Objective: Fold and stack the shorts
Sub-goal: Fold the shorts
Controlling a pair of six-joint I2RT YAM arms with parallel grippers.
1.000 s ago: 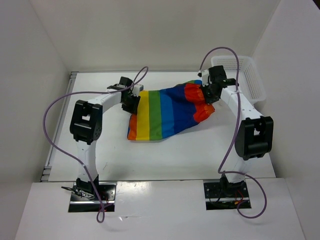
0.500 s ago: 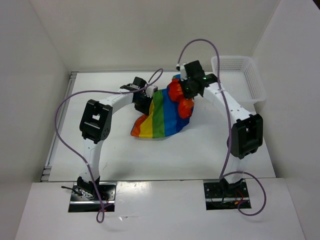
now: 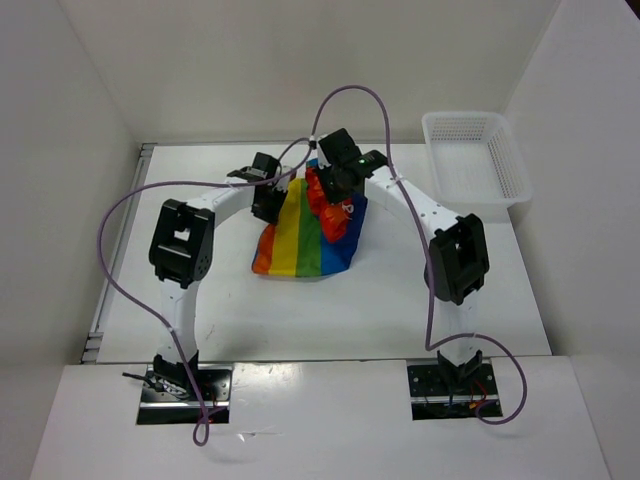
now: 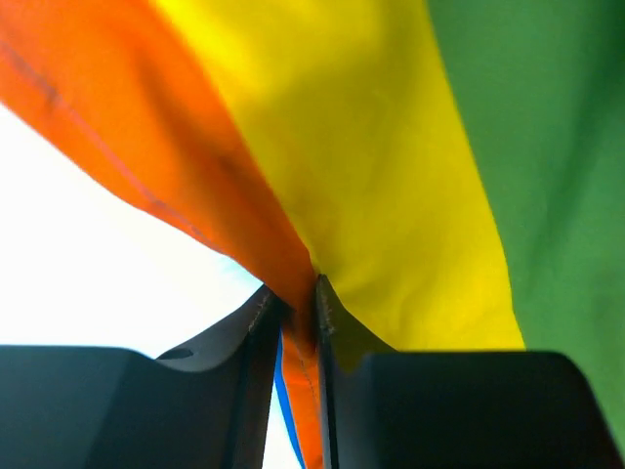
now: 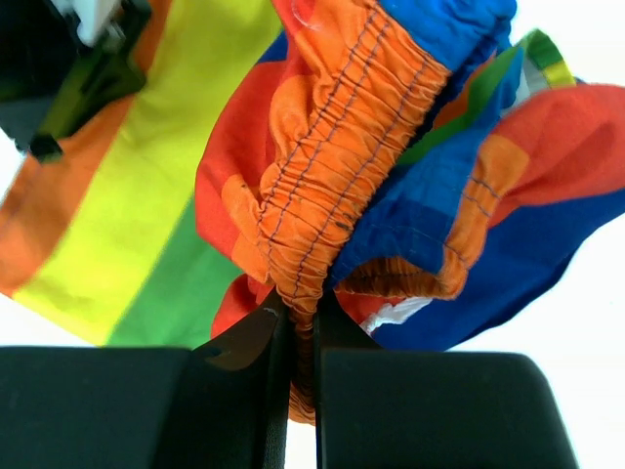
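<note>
The shorts (image 3: 300,240) likely handle as limp cloth; grip at seams. The left gripper (image 4: 293,303) pinches the orange hem (image 4: 146,156). The right gripper (image 5: 298,318) clamps the gathered waistband (image 5: 332,166).

Matt cloth shorts (image 3: 300,236) (soft, creased)

rainbow-striped shorts (image 3: 305,232), bunched mid-table, orange elastic waistband (gathered) doubled over the blue stripe
</note>
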